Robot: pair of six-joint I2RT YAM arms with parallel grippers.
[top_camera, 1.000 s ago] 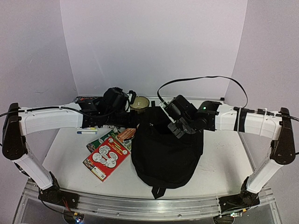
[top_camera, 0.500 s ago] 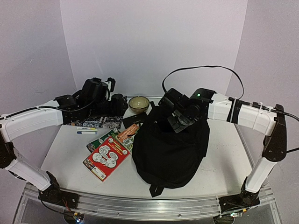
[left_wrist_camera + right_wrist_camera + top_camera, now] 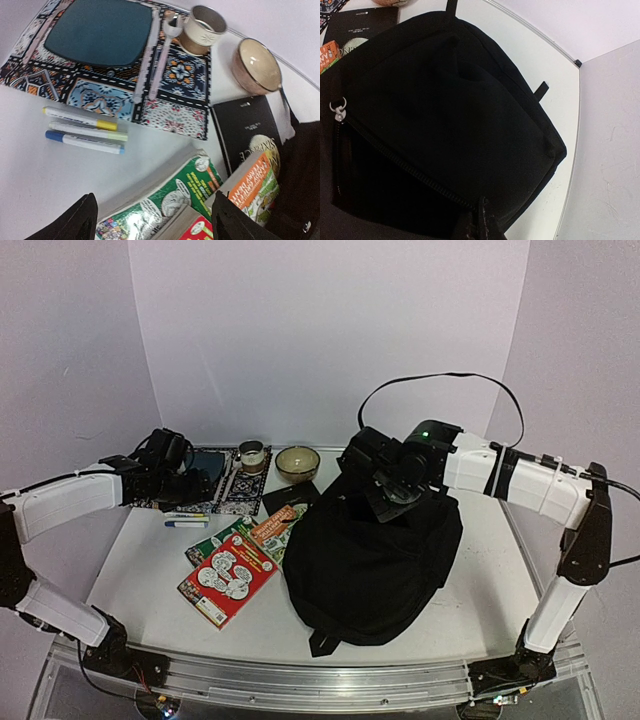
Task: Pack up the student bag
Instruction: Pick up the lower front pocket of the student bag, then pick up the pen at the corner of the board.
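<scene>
The student bag (image 3: 370, 560), a rounded mass of soft, matte black fabric, is laid on the right half of the white table (image 3: 140, 560), with its top edge raised under the right gripper (image 3: 385, 498). In the right wrist view a toothed black zip with a small metal ring pull (image 3: 339, 111) is seen running across the cloth. The right fingers (image 3: 482, 222) are closed together on a fold of the bag, though they are cut off by the frame and hard to make out, black against black. The left gripper (image 3: 152, 225) is spread wide over glossy paperback books (image 3: 190, 200), with nothing held between its 2 blunt black fingers (image 3: 80, 222). Beyond are laid 3 slim markers (image 3: 85, 131) and a patterned placemat (image 3: 175, 85) bearing a smooth dark teal plate (image 3: 100, 30), a pale spoon (image 3: 167, 45) and a ringed cup (image 3: 202, 30). A glazed bowl (image 3: 257, 65) is set just beside the placemat. A black book (image 3: 247, 130) is partly covered by an orange one (image 3: 255, 187).
</scene>
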